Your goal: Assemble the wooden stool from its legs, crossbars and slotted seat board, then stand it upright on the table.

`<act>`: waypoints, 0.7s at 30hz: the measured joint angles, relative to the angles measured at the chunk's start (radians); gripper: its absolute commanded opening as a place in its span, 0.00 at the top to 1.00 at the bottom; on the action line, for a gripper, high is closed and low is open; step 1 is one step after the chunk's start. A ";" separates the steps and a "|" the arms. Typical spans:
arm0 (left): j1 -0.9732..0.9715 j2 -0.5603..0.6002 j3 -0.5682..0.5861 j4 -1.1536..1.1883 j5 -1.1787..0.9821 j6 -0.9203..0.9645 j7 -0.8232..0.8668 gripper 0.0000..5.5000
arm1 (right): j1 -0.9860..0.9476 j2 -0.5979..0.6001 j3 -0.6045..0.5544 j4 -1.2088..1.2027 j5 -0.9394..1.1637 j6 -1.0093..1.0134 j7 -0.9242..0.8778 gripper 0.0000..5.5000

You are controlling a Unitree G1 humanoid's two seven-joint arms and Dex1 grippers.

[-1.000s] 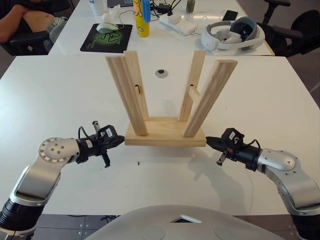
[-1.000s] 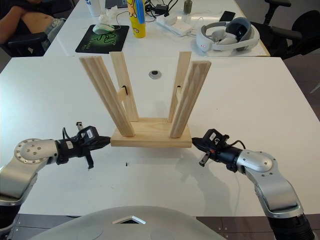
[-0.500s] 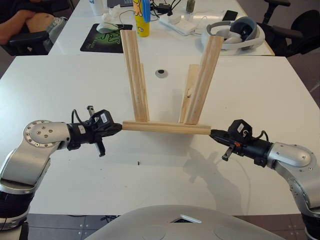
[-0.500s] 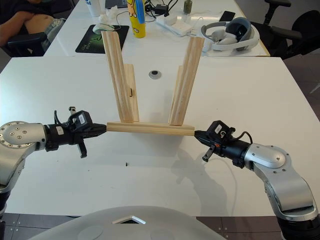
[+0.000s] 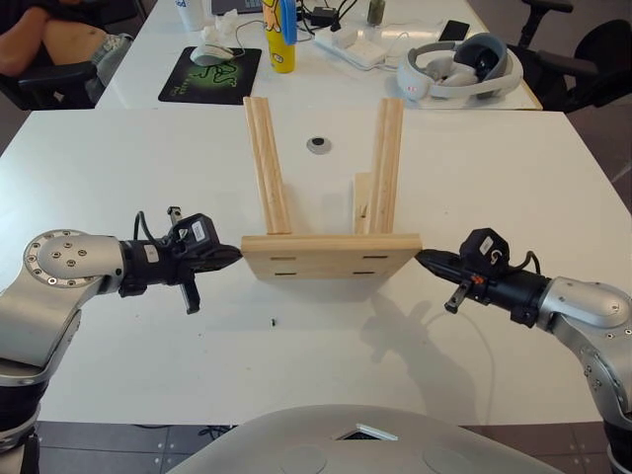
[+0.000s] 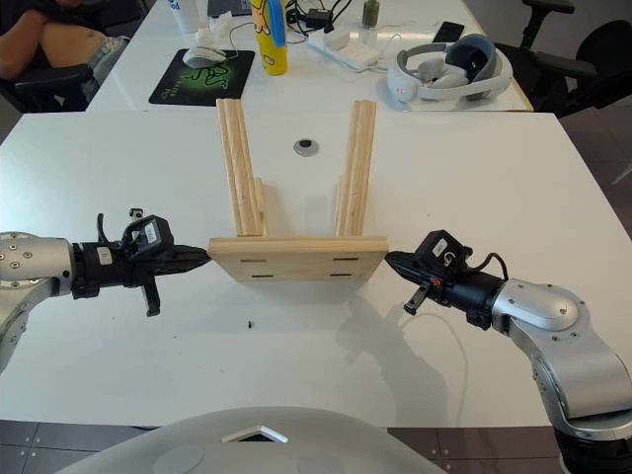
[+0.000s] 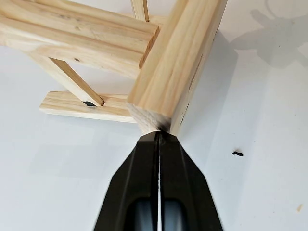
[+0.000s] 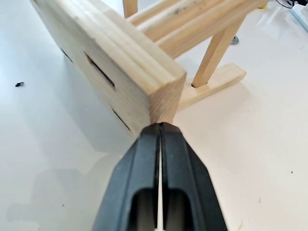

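Note:
The assembled wooden stool [image 5: 331, 257] rests on the table between my two grippers, tipped so its slotted seat board [image 6: 296, 260] faces me. Its legs [image 5: 267, 168] point away toward the far side, and a crossbar [image 7: 72, 82] runs between them. My left gripper [image 5: 235, 255] is shut, its pointed tip pressed against the left end of the seat board [image 7: 178, 57]. My right gripper [image 5: 423, 259] is shut too, its tip pushing on the board's right end [image 8: 110, 53]. Neither gripper has wood between its fingers.
A round grommet [image 5: 319, 145] sits in the white table [image 5: 513, 178] behind the stool. A small black speck [image 5: 274, 321] lies in front of it. On the far table are a mouse pad [image 5: 210, 74], a yellow bottle [image 5: 281, 35] and a headset [image 5: 459, 64].
The stool has tipped on the table from legs-up to legs pointing away, seat face now toward me. Both grippers rose as it tipped, still pressed on the board's ends.

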 measured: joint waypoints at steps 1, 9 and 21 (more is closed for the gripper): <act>0.003 0.009 0.001 0.000 0.001 -0.007 -0.003 1.00 | 0.002 0.001 0.000 -0.006 0.004 0.005 0.000 0.99; 0.072 -0.080 -0.062 0.287 0.196 -0.358 0.135 1.00 | 0.109 -0.030 0.087 0.202 -0.337 -0.222 -0.182 0.99; 0.249 -0.229 -0.142 0.389 0.309 -0.530 0.263 1.00 | 0.128 0.170 0.173 0.354 -0.344 -0.390 -0.212 0.99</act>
